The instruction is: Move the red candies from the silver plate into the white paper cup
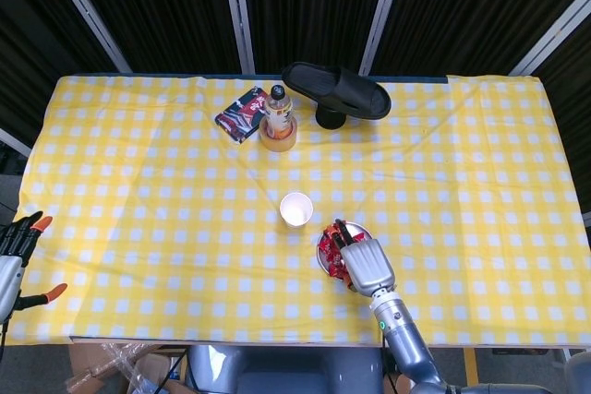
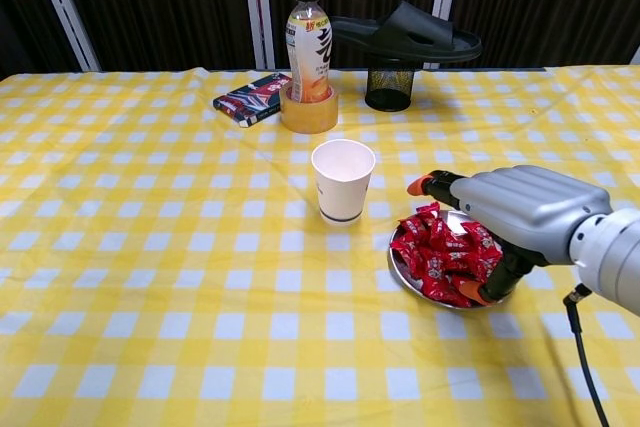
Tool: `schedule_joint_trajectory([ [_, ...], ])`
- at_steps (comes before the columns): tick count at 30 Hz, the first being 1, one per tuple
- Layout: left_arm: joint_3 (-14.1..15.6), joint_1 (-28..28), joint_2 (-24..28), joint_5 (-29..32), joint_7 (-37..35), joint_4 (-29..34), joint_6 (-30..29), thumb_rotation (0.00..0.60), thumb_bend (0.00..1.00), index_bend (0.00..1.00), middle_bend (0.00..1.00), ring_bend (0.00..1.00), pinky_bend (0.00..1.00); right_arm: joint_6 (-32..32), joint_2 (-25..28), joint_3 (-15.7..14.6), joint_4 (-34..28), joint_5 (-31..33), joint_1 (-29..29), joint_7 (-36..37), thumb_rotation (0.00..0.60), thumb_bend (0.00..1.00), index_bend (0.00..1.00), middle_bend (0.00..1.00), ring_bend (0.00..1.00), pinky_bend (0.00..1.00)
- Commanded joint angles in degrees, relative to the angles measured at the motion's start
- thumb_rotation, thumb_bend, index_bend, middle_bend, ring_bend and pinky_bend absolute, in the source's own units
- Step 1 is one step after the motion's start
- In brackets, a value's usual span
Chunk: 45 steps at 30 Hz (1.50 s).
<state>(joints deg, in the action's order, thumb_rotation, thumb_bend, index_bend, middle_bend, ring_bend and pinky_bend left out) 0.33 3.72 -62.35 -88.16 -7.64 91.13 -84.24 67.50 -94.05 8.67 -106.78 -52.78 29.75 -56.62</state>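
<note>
Candies [image 2: 442, 257] lie heaped on the plate [image 2: 401, 271], near the table's front edge and just right of the cup [image 2: 343, 180], which stands upright and apart from the plate. Over the plate hangs the right hand [image 2: 505, 217], palm down, with the fingers [image 2: 432, 185] reaching out flat above the heap toward the cup and the thumb [image 2: 480, 291] dipping down at the plate's near right rim, its orange tip by the candies. Whether that hand has hold of any candy I cannot tell; the fingers look spread rather than curled, and the head view hides most of the heap under the hand [image 1: 362, 263]. At the far left edge of the head view the left hand [image 1: 13, 256] sits off the table's corner, fingers apart, holding nothing. Further back on the yellow checked cloth [image 2: 150, 247] stand a bottle [image 2: 308, 42] in a tape roll [image 2: 309, 112], a packet [image 2: 252, 98] to its left, and a black slipper [image 2: 410, 34] resting on a mesh holder [image 2: 389, 87].
</note>
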Motion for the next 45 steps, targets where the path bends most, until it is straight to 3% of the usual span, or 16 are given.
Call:
schedule_joint_trajectory([
  [1,0.0,0.04,0.07,0.08,-0.12,0.02,0.11,0.6,0.02,0.0,0.0,0.0,0.0,0.37,-0.49,0.36,1.09,1.85,1.04,-0.52,0.6,0.34,0.0,0.06,0.83,0.96],
  [15,0.04,0.09,0.24,0.4,-0.15,0.39,0.42,0.6,0.02,0.0,0.0,0.0,0.0,1.15,-1.26,-0.92,2.21,7.89,4.42,-1.7,0.6,0.34,0.01,0.06,0.83,0.96],
  [30,0.05,0.13,0.35,0.7,-0.41,0.55,0.75,0.6,0.02,0.0,0.0,0.0,0.0,1.56,-2.32,-1.54,4.24,9.84,6.69,0.39,0.6,0.33,0.18,0.23,0.83,0.96],
  [40,0.03,0.21,0.51,0.95,-0.7,0.72,1.06,0.6,0.02,0.0,0.0,0.0,0.0,1.2,-2.71,-2.51,5.72,10.59,7.67,1.73,0.6,0.34,0.18,0.23,0.83,0.96],
  [45,0.12,0.23,0.61,1.03,-0.86,0.87,1.29,0.6,0.02,0.0,0.0,0.0,0.0,0.91,-2.76,-2.81,6.34,11.57,8.09,2.18,0.6,0.34,0.23,0.23,0.83,0.96],
])
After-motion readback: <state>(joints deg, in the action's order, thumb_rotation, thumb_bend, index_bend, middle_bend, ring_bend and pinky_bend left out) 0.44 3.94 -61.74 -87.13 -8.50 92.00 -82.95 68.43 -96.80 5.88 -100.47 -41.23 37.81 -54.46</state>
